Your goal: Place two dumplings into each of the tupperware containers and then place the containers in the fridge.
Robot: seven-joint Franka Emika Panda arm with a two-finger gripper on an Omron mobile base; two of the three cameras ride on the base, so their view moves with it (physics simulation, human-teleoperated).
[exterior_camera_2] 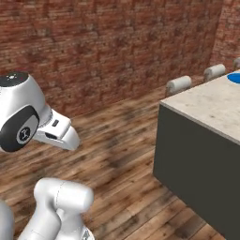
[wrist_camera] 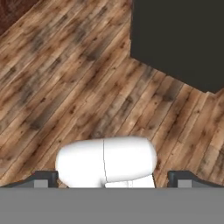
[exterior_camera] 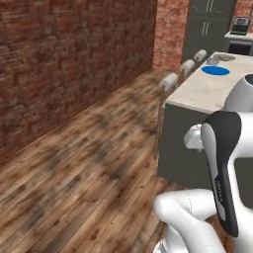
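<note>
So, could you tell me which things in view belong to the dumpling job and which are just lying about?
Job: gripper, open and empty; small grey item on the island counter, perhaps a container, too small to tell.
Lying about: blue plate; three stools.

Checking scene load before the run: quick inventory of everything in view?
Brick wall: one, red-brown, left of the floor.
Wood floor: one, brown planks, between wall and island.
Island counter: one, pale stone top on a dark grey base, right side.
Stools: three, whitish seats, in a row along the island's edge.
Blue plate: one, round, on the far part of the countertop.
Grey plate: one, round, just beyond the blue plate; what is on it is too small to tell.
Tall cabinet: one, dark grey, at the back.
Gripper: one, dark tips, open, over the floor, holding nothing.
</note>
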